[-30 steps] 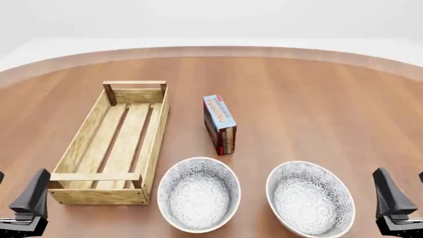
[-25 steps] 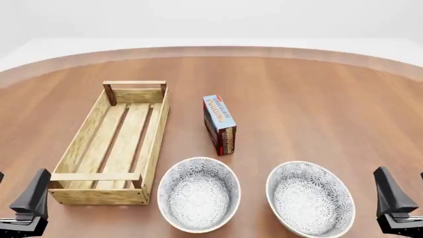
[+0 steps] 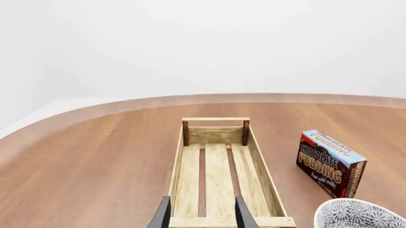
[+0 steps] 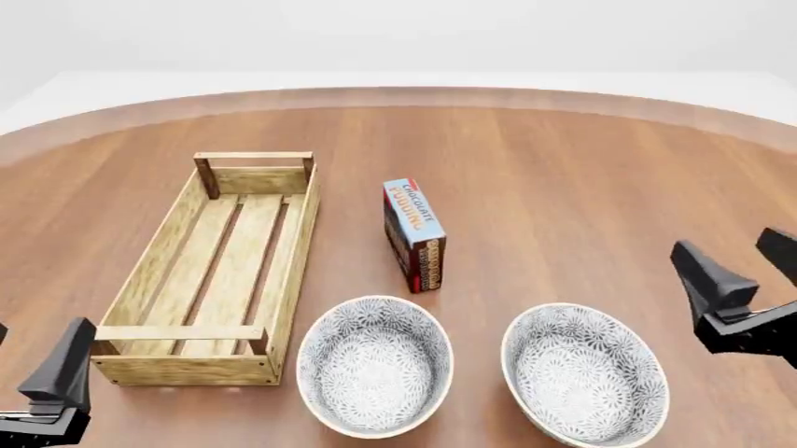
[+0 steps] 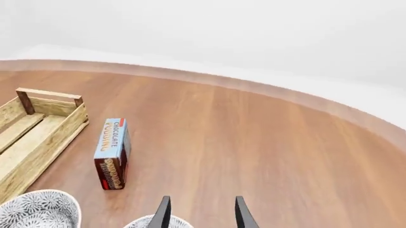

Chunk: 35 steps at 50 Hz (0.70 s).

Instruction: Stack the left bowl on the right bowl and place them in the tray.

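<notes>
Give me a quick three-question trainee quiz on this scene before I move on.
1. True or false: the long light-wood slatted tray holds nothing.
2. What stands between the tray and the right arm's side, beyond the bowls? A) blue-and-red chocolate pudding box B) mug C) plate
3. How many grey patterned ceramic bowls rest on the brown wooden table, and does either black gripper grip one?

Key: 1 true. 2 A. 3 two, left bowl and right bowl; neither left gripper nor right gripper does; both open.

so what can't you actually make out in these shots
- Left gripper: front view's bottom edge cuts it off; only fingertips show in its wrist view.
- Right bowl: right wrist view shows only a rim sliver at the bottom edge.
- Pudding box: small print readable only in left wrist view.
</notes>
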{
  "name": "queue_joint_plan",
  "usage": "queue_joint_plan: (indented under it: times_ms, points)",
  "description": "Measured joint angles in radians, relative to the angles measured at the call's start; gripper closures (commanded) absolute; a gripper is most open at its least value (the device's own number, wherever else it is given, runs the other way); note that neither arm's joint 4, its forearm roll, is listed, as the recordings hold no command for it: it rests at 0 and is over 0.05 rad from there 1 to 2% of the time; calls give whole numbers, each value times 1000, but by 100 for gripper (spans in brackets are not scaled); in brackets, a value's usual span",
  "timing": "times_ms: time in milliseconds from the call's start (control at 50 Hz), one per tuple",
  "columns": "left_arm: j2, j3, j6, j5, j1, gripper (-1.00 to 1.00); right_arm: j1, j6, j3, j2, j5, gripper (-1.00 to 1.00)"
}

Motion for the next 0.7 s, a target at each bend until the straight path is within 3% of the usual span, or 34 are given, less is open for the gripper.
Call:
queue_joint_plan:
  times_ms: [280,700]
  points:
    - [0,0,0,0,0,-100,177,-31,-275,400,112,-100]
    - [0,0,0,0,0,-100,403,-33,-510,838,247,-100]
